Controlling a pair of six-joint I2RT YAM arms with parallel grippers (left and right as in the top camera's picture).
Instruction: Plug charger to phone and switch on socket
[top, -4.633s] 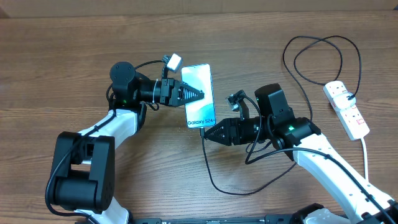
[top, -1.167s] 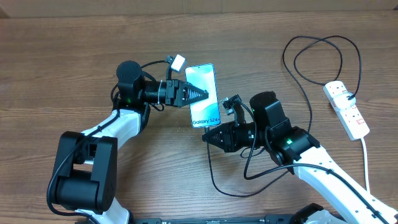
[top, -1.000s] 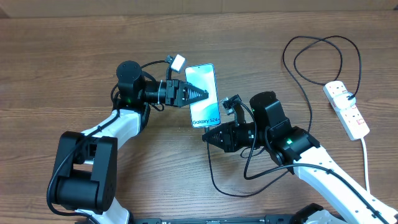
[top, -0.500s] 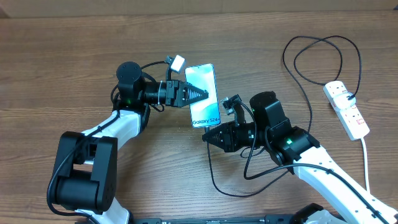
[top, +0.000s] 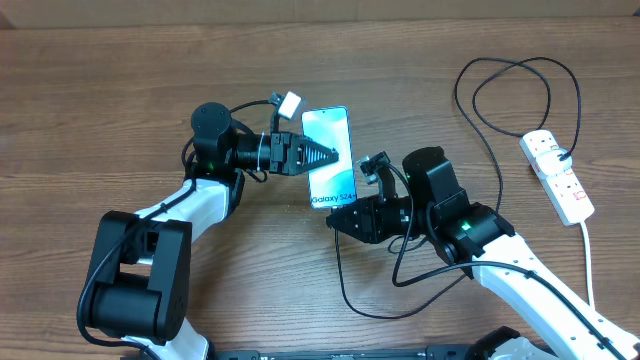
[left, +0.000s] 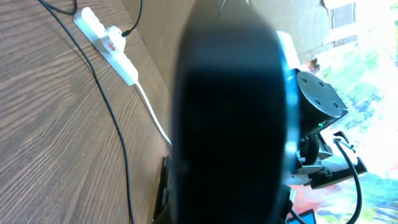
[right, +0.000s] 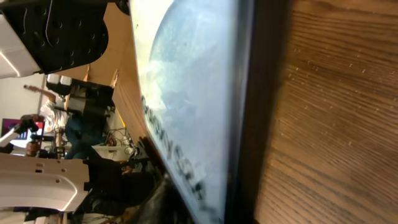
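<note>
From overhead I see my left arm stretched out well above the tabletop (top: 120, 80), its left hand (top: 328, 155) pointing toward 3 o'clock with the fingers drawn narrow, clamped on the phone (top: 338, 185) across its 9 o'clock long edge. The phone is held in the air above the middle of the tabletop, screen up, its "Galaxy S24" end toward 6 o'clock. My right arm comes in from 5 o'clock, elbow bent, and the right hand (top: 333, 217) points toward 9 o'clock with its tip just at the phone's 6 o'clock end; its fingers are pinched close on the tip of the charger (top: 339, 272), whose thin black cable drops toward 6 o'clock, curls under the arm, and loops again near 1 o'clock. The socket (top: 558, 175) lies well apart at the 3 o'clock edge, with the charger plugged in. My left wrist view is mostly filled by a dark blur, with the socket (left: 106, 38) and the cable (left: 106, 106) beyond it. My right wrist view shows the phone's lit screen (right: 186, 93) very close, on edge in front of the wood; I cannot tell there whether the plug is seated. Compared with half a second ago, the left hand and the phone have moved slightly toward 3 o'clock, while the right hand has barely moved.
</note>
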